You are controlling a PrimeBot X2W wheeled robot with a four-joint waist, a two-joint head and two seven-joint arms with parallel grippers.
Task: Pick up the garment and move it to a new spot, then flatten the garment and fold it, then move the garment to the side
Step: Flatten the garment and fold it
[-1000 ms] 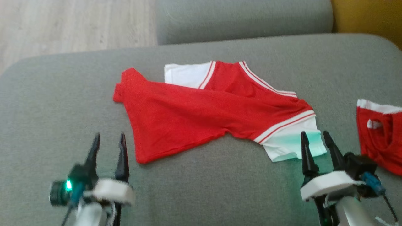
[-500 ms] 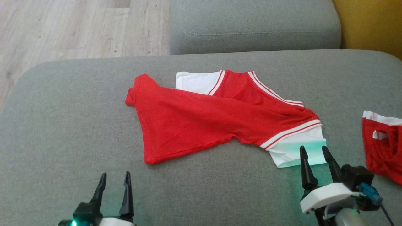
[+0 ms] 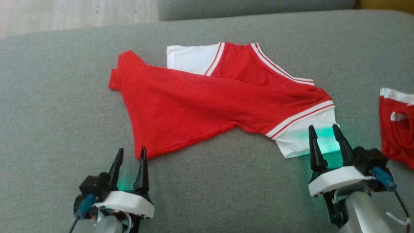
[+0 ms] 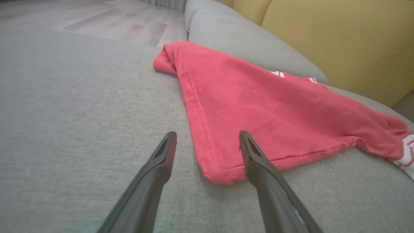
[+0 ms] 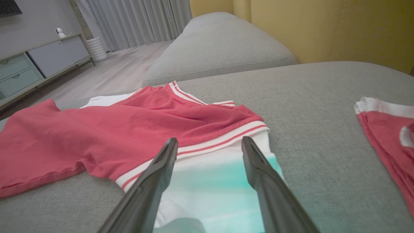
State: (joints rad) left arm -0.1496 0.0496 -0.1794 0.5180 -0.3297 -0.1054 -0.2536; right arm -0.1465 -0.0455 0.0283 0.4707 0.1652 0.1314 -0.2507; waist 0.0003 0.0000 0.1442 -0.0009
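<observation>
The garment (image 3: 194,103), a red shirt with white sleeves and striped trim, lies rumpled and partly folded over itself on the grey cushion (image 3: 58,97). My left gripper (image 3: 130,154) stands open just before the shirt's near red corner (image 4: 220,171), which lies between the finger lines in the left wrist view. My right gripper (image 3: 323,130) is open at the near white sleeve (image 5: 213,181), its fingers (image 5: 161,168) hovering over the sleeve's edge. Nothing is held by either gripper (image 4: 207,142).
A second red and white garment (image 3: 397,126) lies at the cushion's right edge. A further grey cushion (image 5: 213,48) and a yellow backrest (image 5: 323,29) stand beyond. Wooden floor (image 3: 77,13) lies past the cushion's far left edge.
The head camera has tilted, shifting the whole picture. My left gripper has come forward to the shirt's near corner. The right gripper stays at the white sleeve, and the shirt's lay is unchanged.
</observation>
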